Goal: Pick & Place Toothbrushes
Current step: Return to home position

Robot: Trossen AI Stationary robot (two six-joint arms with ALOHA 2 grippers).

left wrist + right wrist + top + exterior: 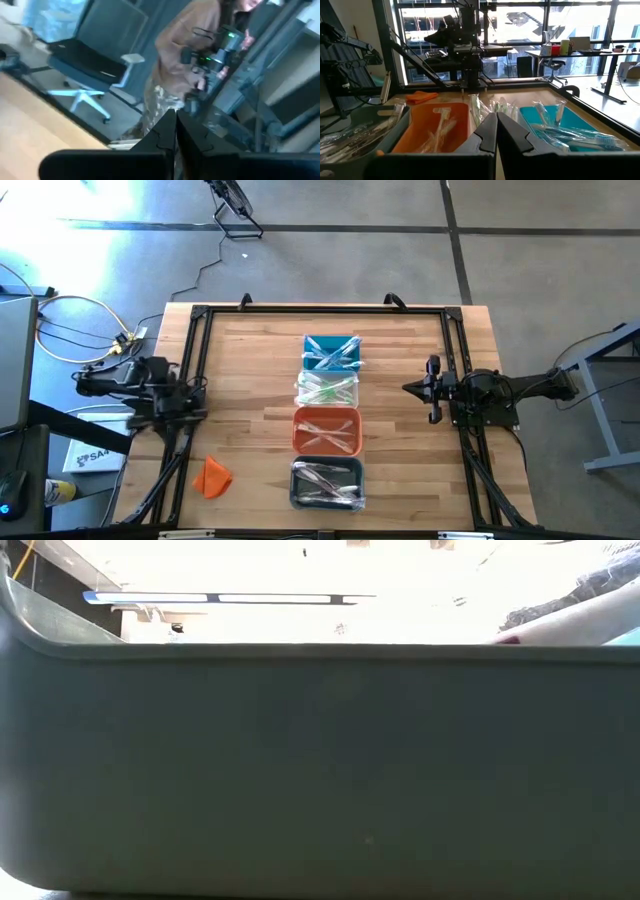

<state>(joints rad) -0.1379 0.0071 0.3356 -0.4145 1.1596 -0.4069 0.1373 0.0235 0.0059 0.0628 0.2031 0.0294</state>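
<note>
1. We see the left gripper [175,117] and right gripper [496,119] pressed together, empty, at the table's sides.
2. Toothbrushes [328,390] lie inside the bin row [296,430] mid-table.
3. Risk: those in the clear bin [299,395] look proud of the rim, so a low arm pass could snag them.
4. Risk: a person [185,50] stands beyond the left arm, so an outward swing could hit them.

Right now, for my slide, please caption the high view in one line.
Toothbrushes lie in four bins in a central row; left gripper and right gripper are shut at opposite sides.

4 bins [297,430] in line on table [250,380], toothbrushes [330,355] in each; cloth lump [213,477] L of end bin [295,483].
</note>
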